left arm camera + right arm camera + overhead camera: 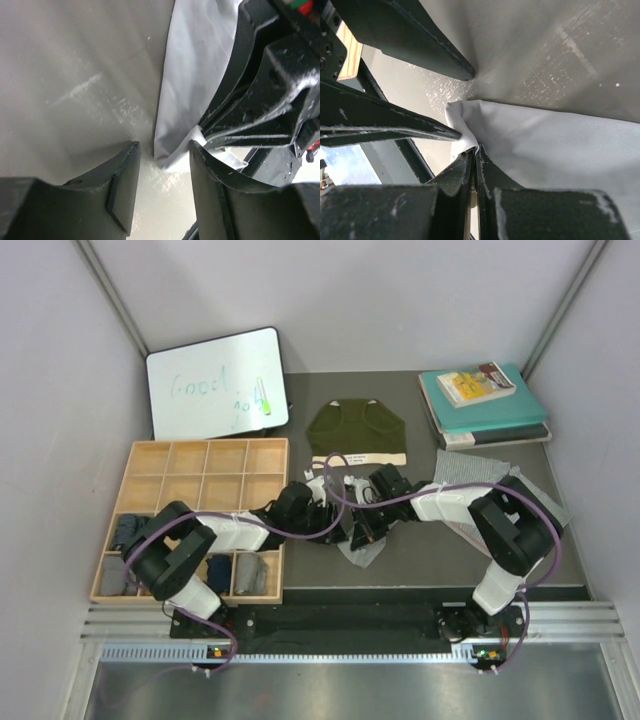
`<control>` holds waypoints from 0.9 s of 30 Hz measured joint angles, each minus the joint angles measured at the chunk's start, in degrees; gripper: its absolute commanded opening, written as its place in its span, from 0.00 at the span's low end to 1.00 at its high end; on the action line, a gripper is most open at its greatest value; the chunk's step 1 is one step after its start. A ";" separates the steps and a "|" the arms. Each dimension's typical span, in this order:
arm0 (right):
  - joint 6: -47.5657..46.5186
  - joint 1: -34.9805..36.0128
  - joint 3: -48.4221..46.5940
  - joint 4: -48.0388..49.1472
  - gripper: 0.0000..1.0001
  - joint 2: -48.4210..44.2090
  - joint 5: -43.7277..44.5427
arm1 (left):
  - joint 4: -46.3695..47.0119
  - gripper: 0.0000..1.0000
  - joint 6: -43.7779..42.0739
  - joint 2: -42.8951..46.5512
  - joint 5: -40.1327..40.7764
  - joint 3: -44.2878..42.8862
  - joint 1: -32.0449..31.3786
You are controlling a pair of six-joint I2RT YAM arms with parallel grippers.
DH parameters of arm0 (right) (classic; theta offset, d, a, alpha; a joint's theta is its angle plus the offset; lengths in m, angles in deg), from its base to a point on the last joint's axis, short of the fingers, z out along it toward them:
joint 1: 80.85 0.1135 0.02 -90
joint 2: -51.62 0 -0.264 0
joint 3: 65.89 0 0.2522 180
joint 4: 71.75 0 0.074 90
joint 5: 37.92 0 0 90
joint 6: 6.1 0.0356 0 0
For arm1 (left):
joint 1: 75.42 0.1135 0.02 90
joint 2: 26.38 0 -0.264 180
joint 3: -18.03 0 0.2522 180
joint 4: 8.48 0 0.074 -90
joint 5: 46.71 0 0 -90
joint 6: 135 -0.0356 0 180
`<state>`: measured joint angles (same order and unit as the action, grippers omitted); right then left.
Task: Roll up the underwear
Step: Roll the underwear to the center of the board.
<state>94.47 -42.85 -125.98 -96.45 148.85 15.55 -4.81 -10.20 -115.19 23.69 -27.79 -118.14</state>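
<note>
**Item 1, light grey underwear** [555, 145]. It lies mostly flat on the table [75, 75], with one corner lifted between the two sets of fingers. We see no roll in it yet, only a small fold at that corner.

**Item 2, right gripper** [472, 167]. Its fingers are pressed together on the edge of the grey cloth, just beside the folded corner.

**Item 3, left gripper** [162, 192]. Its fingers stand apart and grip nothing. The cloth corner hangs in the gap between them, close to one finger. The right gripper's black body sits just beyond.

**Item 4, olive green underwear** [357, 430]. It is spread flat beyond both sets of fingers, well apart from them, and is not rolled.

**Item 5, patterned underwear** [465, 468]. It lies flat, partly under the right arm and off to the outer side of the right fingers, and is not rolled.

**Item 6, wooden tray** [284, 510]. It sits to the outer side of the left fingers. Its near compartments hold small bundles of rolled clothing.

**Progress.** We judge the task to be partway done, with several rolled garments already in the tray. The next garment is gripped at one corner, and all three garments on the table have yet to be rolled.
</note>
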 measured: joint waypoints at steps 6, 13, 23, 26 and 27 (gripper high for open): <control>-0.02 -0.22 0.00 -0.28 0.16 0.00 0.00 | 2.32 0.40 -0.02 -2.99 -0.04 -1.73 -1.11; 0.81 -0.44 -0.31 -2.32 0.55 -2.58 1.51 | 2.29 0.22 -0.26 -4.61 1.20 -2.54 -2.23; 7.15 -1.18 3.72 -6.49 0.97 -17.99 10.12 | 1.57 0.18 0.00 -4.81 2.58 -2.97 -2.54; 11.54 -1.18 7.50 -5.99 0.97 -23.12 11.67 | 0.90 0.17 0.59 -4.96 3.04 -3.43 -2.69; 13.14 -1.16 9.05 -5.81 0.97 -24.39 12.13 | 0.90 0.17 0.96 -5.05 3.13 -3.54 -2.71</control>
<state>107.60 -44.01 -116.93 -102.26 124.46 27.68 -3.91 -9.23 -120.24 26.82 -31.33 -120.85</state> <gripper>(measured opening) 0.965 0.179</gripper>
